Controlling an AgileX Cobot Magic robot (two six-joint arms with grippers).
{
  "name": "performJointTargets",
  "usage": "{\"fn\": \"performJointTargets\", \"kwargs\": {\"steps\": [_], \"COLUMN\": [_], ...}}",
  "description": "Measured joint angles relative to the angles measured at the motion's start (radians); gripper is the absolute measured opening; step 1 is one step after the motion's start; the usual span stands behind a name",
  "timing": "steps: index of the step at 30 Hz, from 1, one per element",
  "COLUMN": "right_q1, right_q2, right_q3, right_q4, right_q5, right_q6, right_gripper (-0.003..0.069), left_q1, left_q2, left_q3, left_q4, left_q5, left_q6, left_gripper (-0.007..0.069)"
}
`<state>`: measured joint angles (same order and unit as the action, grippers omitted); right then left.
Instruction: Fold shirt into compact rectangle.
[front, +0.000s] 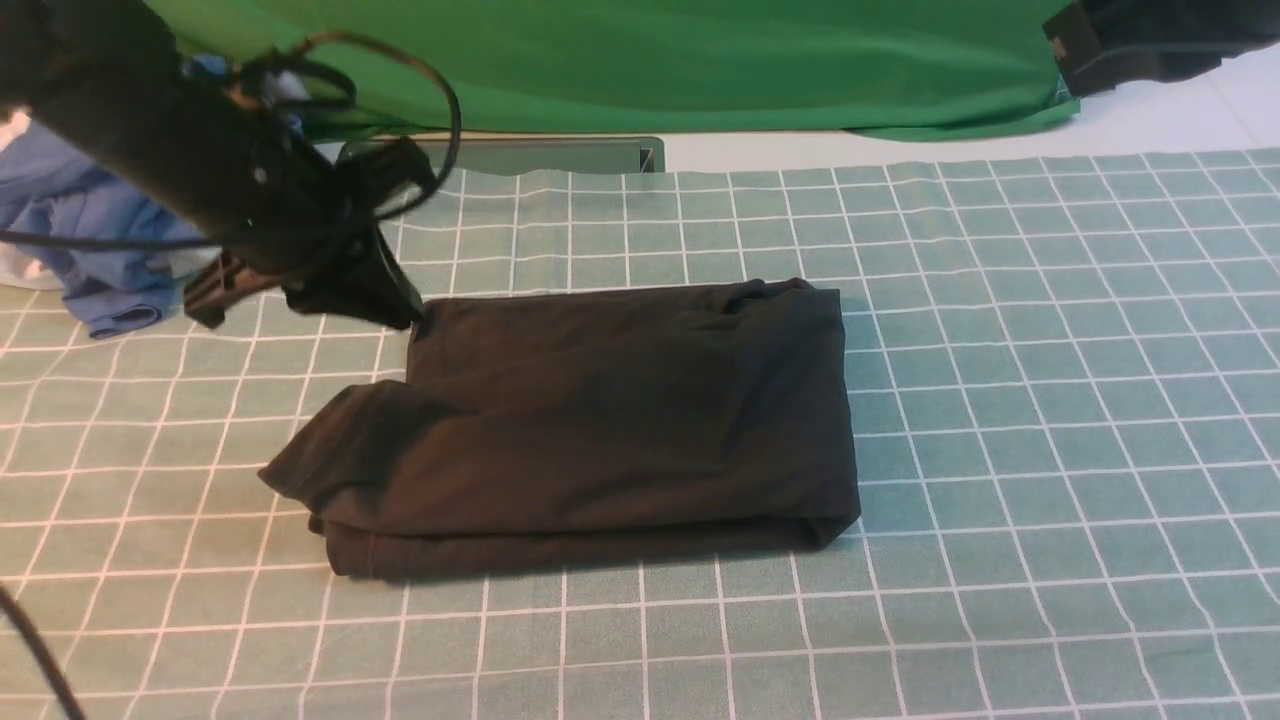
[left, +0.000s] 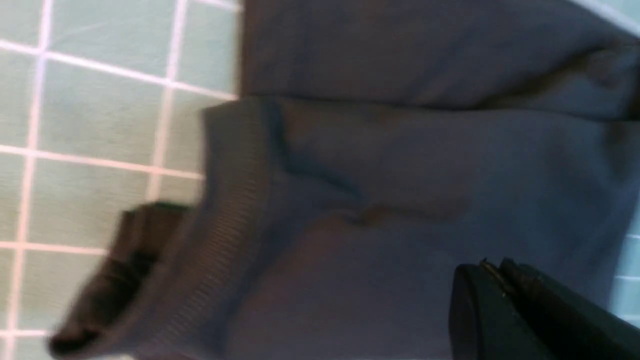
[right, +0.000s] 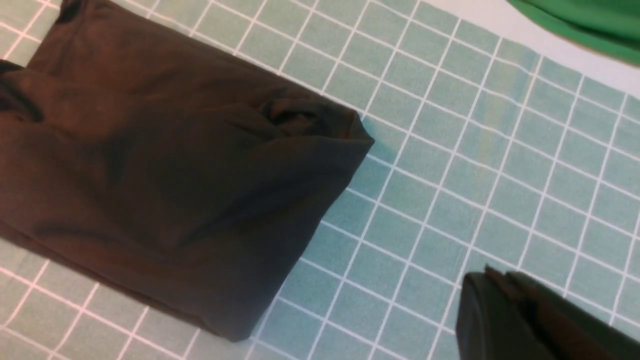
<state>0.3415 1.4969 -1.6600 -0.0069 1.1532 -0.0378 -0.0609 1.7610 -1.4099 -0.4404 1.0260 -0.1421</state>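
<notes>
the black t-shirt (front: 590, 420) lies folded into a rough rectangle near the middle of the green checked tablecloth (front: 1050, 400), its long axis running left to right across the front view. the right end and far edge are fairly square; the left near corner bulges outward in a loose flap, so the rectangle is judged not yet compact. the left gripper (front: 385, 300) sits at the far left corner of the shirt, touching or just above the fabric edge; which of the two cannot be told. in the left wrist view its jaws are pressed together over the dark fabric (left: 400, 175), with nothing visibly pinched between them, and a ribbed hem or cuff (left: 225, 225) lies nearby at the cloth edge. the right gripper (right: 495, 280) is at the top right corner of the front view; its wrist view shows its jaws pressed together, holding nothing, raised over bare tablecloth beside the right end of the shirt (right: 165, 175). the left arm is therefore the nearer one, and the loose flap lies toward the robot from its claw, along the shirt's left short edge. beyond the tablecloth a green backdrop (front: 650, 60) hangs; a blue garment (front: 90, 240) lies crumpled at far left, well apart from the shirt.
</notes>
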Motion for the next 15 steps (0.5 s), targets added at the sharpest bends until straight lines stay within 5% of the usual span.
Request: {"fn": "performJointTargets", "kwargs": {"steps": [8,15], "right_q1": [0.000,0.000], "right_q2": [0.000,0.000], "right_q3": [0.000,0.000], "right_q4": [0.000,0.001], "right_q5": [-0.001,0.003], "right_q6": [0.000,-0.003], "right_gripper": [0.0055,0.0060], "left_q1": [-0.001,0.004], "left_q2": [0.159,0.154], "left_q3": [0.010,0.167], "left_q4": [0.044,0.235], "left_q5": [0.021,0.006], "left_q6": [-0.006,-0.093], "left_gripper": [0.0015,0.0015]}}
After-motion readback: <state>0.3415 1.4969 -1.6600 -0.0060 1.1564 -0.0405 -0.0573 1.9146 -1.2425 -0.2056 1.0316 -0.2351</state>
